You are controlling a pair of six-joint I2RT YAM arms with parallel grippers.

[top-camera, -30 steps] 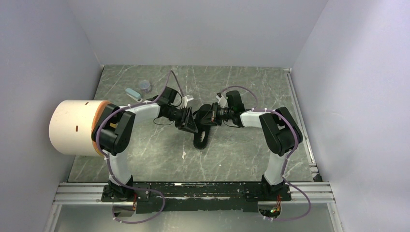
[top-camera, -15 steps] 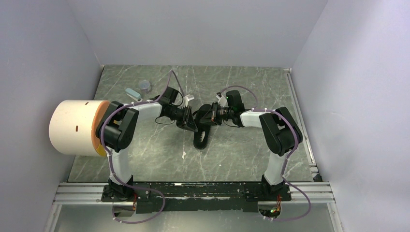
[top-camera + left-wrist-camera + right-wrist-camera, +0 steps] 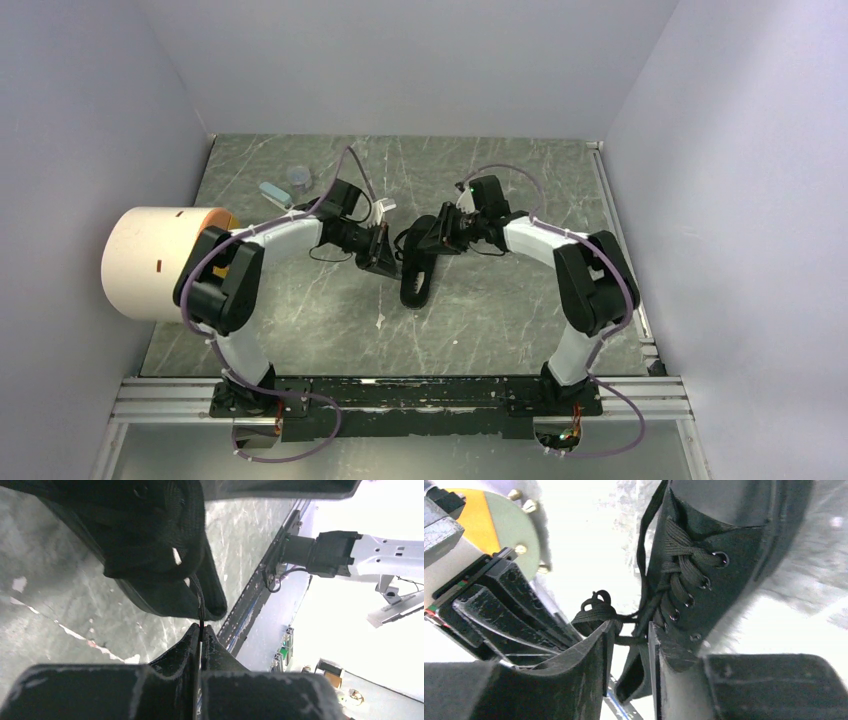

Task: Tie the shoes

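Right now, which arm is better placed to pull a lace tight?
Left, probably. The left gripper is shut on a lace that runs straight to the shoe. The right gripper is open, with a strand crossing its gap unclamped.

1. Pulled left gripper (image 3: pixel 390 262), pinching lace (image 3: pixel 200 605), slightly leftward off the shoe (image 3: pixel 418 285).
2. Swung left elbow (image 3: pixel 218 288) farther left of the shoe.
3. Moved right gripper (image 3: pixel 422 238) slightly toward the shoe's far end; shifted right elbow (image 3: pixel 598 280) farther right of the shoe.

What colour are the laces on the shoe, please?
Black, matching the shoe; the laces show best in the right wrist view.
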